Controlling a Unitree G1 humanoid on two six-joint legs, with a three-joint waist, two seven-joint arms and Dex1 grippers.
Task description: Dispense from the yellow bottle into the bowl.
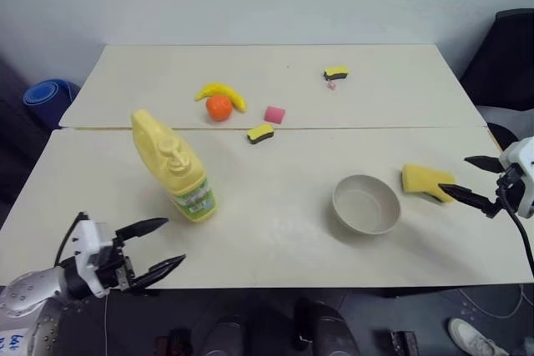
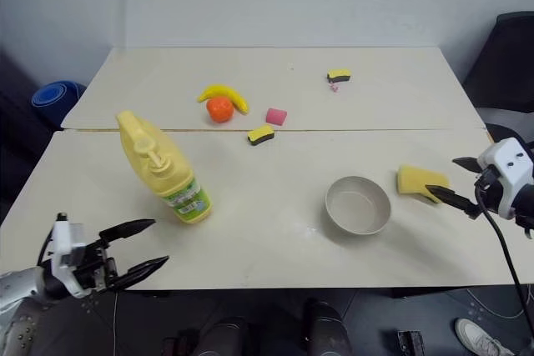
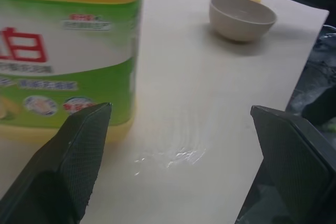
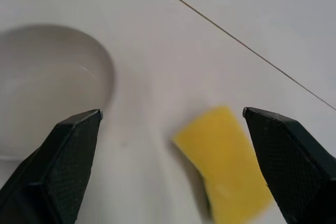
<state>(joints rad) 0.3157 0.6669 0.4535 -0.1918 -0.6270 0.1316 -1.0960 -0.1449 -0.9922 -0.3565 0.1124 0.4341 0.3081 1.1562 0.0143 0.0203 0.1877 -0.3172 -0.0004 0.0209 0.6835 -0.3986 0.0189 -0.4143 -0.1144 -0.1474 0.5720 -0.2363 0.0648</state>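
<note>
A pale wooden desk [image 1: 275, 239] made of two boards carries everything. The tall yellow plastic pump-top bottle [image 1: 173, 167], with a built-in handle and a green-and-white label near its base, stands on the near board towards the left, leaning slightly in the head views. The small round beige-grey bowl [image 1: 366, 204], shallow and pale inside, sits well apart from it on the near board towards the right, upright and holding nothing that can be made out.

The left gripper [image 1: 161, 245] hovers at the near left edge of the desk, just in front of the bottle's base, its jaws spread wide and grasping nothing. The right gripper [image 1: 468, 178] hangs at the right edge, jaws also released and empty, pointing towards a yellow sponge block [image 1: 426, 180] lying just right of the bowl.

On the far board lie a yellow banana [image 1: 221, 92] touching an orange round fruit [image 1: 219, 107], a small pink square block [image 1: 274, 114], and two small yellow-and-black sponges [image 1: 260, 132], one near the seam and one farther back.
</note>
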